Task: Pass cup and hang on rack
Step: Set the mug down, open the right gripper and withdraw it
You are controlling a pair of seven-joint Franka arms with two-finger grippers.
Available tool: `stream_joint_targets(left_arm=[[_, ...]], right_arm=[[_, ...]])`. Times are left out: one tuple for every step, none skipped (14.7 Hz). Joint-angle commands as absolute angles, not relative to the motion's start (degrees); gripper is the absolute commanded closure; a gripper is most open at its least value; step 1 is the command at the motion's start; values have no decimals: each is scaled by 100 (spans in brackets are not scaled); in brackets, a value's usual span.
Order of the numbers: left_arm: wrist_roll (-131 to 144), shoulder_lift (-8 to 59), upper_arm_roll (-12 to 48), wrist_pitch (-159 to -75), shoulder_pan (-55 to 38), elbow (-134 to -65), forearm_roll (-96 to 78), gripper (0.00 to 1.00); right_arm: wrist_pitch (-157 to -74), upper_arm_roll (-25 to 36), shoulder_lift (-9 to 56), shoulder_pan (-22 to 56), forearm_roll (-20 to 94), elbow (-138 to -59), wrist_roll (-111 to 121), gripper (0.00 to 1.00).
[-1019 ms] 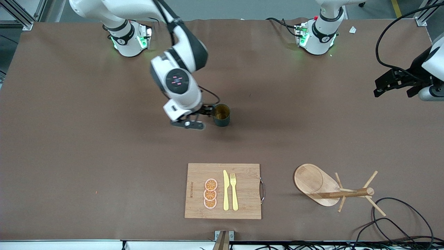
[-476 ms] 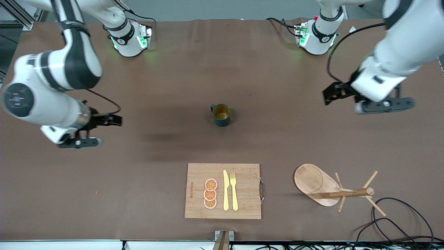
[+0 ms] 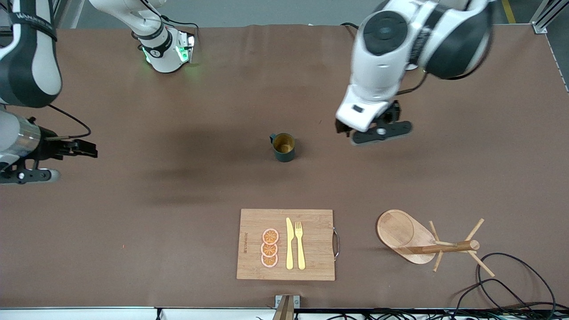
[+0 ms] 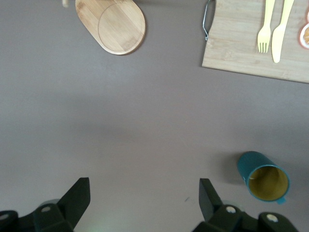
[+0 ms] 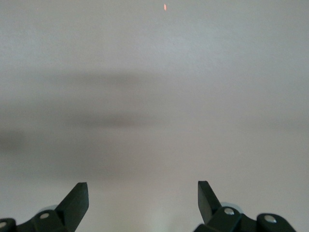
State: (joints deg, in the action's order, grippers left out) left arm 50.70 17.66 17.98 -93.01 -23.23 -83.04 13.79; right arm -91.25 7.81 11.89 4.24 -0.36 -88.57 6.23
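Two grippers show wide-open fingers. We find the cup (image 3: 283,147) upright at frame centre, the rack (image 3: 426,242) lower right. We bring the left gripper (image 3: 361,129) toward the cup, still high above the table. The right gripper (image 3: 86,149) moves away to the left.

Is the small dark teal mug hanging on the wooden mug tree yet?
No, the mug stands upright on the brown table, apart from the mug tree.

Brown table (image 3: 133,222); grey floor (image 3: 289,11), perhaps concrete, along its edge.
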Motion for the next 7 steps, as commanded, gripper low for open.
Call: stream_joint_targets(left_arm=[[5982,2091,1767,-9438,-2899,-8209,1801,1],[6238,2170,1767,-9518,-3092,-8209,1863,1],[6466,2258,1767,-9519,-3259,-8209,1924,1],[6738,2302,1767,-9519,-3426,-8218,2029,1],[7028,2355,1767,-9519,-3593,-8218,2135,1],[7336,2442,1767,-9519,-3760,-8218,2171,1],[7582,2539,1758,-9527,-3910,-8218,2206,1]], right_arm=[[-8711,650,1151,176,-150,-8517,607,0],[-8701,650,1134,80,-132,-8517,615,0],[-8666,642,1125,-17,-114,-8517,685,0],[-8570,642,1125,-61,-114,-8517,851,0],[-8543,650,1134,-96,-106,-8517,1053,0],[-8552,650,1151,-140,-105,-8490,1133,0],[-8552,633,1151,-141,-132,-8412,1125,0]])
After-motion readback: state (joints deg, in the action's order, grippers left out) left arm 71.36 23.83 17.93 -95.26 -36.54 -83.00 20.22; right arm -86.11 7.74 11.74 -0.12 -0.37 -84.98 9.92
